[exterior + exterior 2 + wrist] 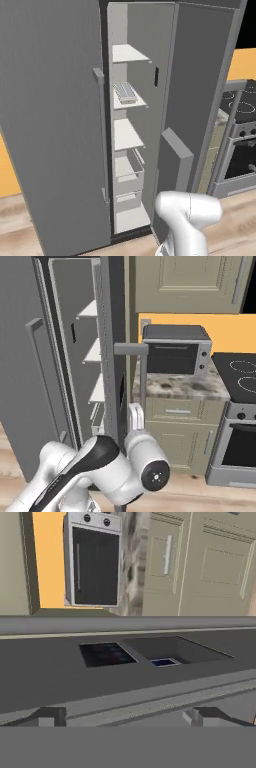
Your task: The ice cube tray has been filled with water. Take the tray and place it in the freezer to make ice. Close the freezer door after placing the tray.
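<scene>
The ice cube tray (pixel 125 93) lies flat on the second white shelf of the freezer (pixel 131 135), whose narrow compartment stands open. The pale cells of the tray can be made out. The freezer door (pixel 200 95) is swung wide open to the right, and the right base view shows it edge-on (pixel 113 356) with its long bar handle (pixel 143 378). My gripper (pixel 130 719) is open and faces the door's outer side, just short of the door's edge (pixel 150 699), which runs across in front of its tips. Beyond the edge lies the black dispenser recess (pixel 150 654). Nothing is held.
The wider grey fridge door (pixel 50 125) is closed on the left. To the right of the open door are a stone counter with a toaster oven (pixel 175 353), beige base cabinets (pixel 175 441) and a stove (pixel 240 411). My arm's elbow (pixel 145 466) is close to the door's edge.
</scene>
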